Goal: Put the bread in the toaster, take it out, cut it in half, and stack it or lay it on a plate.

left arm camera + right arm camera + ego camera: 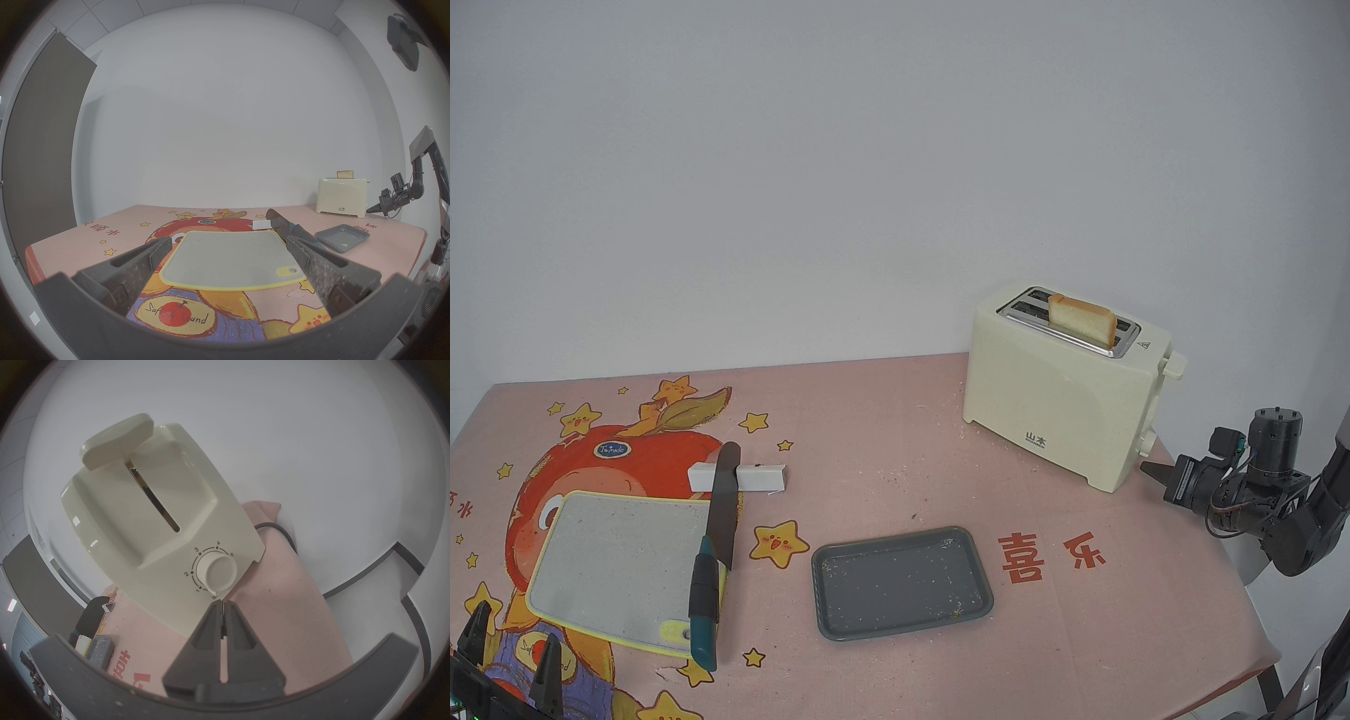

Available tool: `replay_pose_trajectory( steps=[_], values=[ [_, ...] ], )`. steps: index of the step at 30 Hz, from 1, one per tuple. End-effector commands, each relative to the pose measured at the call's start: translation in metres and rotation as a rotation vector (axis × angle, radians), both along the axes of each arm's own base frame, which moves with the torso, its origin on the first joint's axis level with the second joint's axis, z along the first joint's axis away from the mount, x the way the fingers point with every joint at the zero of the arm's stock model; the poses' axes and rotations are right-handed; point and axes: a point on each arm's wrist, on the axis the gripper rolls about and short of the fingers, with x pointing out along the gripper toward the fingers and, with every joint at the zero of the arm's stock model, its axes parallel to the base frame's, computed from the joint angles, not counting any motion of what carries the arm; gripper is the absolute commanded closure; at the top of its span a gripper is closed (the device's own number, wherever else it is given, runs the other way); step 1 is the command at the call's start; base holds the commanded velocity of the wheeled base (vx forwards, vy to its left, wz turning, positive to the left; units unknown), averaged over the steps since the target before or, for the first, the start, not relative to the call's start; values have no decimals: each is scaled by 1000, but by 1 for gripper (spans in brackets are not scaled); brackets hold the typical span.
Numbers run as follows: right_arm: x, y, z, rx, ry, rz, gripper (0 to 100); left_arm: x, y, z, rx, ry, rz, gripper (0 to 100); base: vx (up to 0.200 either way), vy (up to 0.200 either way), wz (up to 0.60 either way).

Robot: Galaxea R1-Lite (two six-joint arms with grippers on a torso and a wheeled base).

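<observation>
Pink cartoon-print tablecloth (900,441) covers my work table under a plain white wall. The pale, brown-crusted bread slice (1084,319) stands up out of the cream two-slot toaster (1059,394). My right gripper (223,611) sits just beside the toaster's dial end, fingers pressed together. My left gripper (228,243) hovers near the grey, yellow-rimmed cutting board (614,562), fingers wide apart.

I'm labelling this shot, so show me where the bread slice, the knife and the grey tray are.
bread slice (1084,320), head view, on its pale side face.
knife (704,600), head view, on its teal handle.
grey tray (902,581), head view, on its bare floor.
</observation>
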Motion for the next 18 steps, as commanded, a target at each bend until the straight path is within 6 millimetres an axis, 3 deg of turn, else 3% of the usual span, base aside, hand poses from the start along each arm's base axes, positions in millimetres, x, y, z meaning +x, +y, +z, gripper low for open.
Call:
replay_pose_trajectory(
  steps=[1,18],
  values=[
    [-1,1,1,1,-20,3,100,1,0,-5,0,11,1,0,0,0,0],
    [-2,3,0,0,-32,3,100,1,0,-5,0,11,1,0,0,0,0]
  ],
)
